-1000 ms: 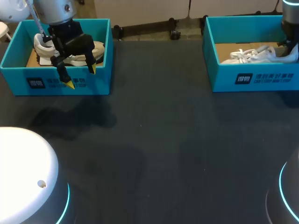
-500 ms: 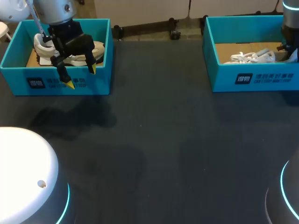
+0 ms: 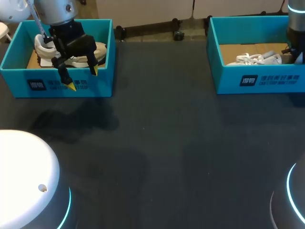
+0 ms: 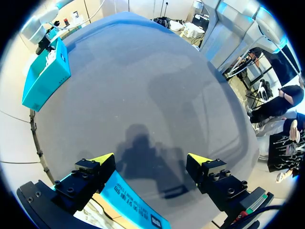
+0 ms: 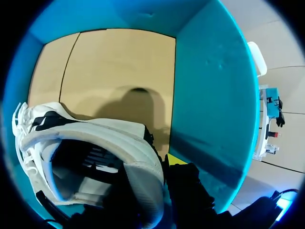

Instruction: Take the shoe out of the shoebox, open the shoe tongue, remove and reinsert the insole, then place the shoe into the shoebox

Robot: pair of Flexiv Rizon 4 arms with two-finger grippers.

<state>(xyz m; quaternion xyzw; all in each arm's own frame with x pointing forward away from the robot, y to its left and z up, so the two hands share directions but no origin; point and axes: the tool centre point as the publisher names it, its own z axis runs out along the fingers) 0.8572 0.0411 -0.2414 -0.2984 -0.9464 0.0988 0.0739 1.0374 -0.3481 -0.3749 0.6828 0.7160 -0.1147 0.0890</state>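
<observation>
Two teal boxes are set at the far corners of the dark worktop [image 3: 167,143]: the left shoebox [image 3: 102,57] and the right shoebox [image 3: 224,76]. A dark label [image 3: 36,85] with white print is carried on each front wall. Compared with a second ago, the white shoe [image 3: 255,59] has been lowered deeper into the right shoebox, and less of it is seen. Its heel is pinched between the fingers of the right claw [image 5: 155,174], with one yellow tip showing outside the heel. The left claw [image 3: 83,78] is held wide open and empty above the left shoebox's front wall, over a cream shoe [image 3: 98,49]; it has not moved.
</observation>
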